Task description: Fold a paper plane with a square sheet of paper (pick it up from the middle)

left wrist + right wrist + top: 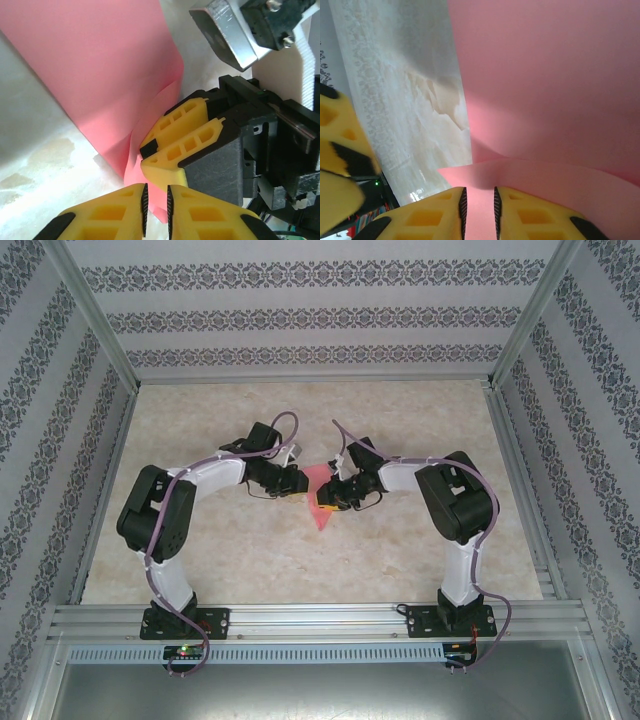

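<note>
Over the middle of the pale table (200, 560), the square sheet of paper (317, 478) stands bent over on itself in a loose early fold, with no dart shape yet and most creases seemingly left, while the left gripper (156, 210) still moves over it and the right gripper (479, 212) pinches its edge with jaws nearly closed.

The scene holds one square sheet of paper (318, 478), one table (400, 560) and two arms (165, 515), with two grippers, the left gripper (156, 210) and the right gripper (479, 212).
</note>
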You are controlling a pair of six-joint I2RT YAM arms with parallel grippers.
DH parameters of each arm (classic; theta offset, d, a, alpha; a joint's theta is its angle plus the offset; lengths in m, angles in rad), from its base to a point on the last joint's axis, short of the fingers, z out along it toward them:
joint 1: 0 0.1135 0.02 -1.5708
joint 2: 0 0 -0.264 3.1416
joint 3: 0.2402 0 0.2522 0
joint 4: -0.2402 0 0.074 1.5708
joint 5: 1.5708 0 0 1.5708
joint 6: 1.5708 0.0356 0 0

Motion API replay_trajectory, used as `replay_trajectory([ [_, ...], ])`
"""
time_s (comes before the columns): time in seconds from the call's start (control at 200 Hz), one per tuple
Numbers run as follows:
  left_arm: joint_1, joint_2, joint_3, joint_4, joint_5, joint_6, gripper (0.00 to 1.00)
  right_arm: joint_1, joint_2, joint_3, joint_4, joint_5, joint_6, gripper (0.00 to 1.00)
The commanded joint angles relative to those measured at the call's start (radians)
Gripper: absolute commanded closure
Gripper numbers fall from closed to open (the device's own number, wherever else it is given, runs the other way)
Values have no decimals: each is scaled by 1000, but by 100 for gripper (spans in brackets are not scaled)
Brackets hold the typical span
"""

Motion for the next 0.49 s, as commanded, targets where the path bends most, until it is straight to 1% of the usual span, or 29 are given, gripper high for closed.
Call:
replay_trajectory([
  [0.0, -21, 43, 26, 19, 26, 7, 80, -6, 6, -46, -56, 59, 2, 78],
  [0.13, -32, 79, 50, 3, 23, 24, 81, -8, 0, -52, -53, 57, 2, 84],
  [0.49, -35, 137, 91, -29, 29, 49, 84, -19, -38, -70, -28, 49, 19, 84],
])
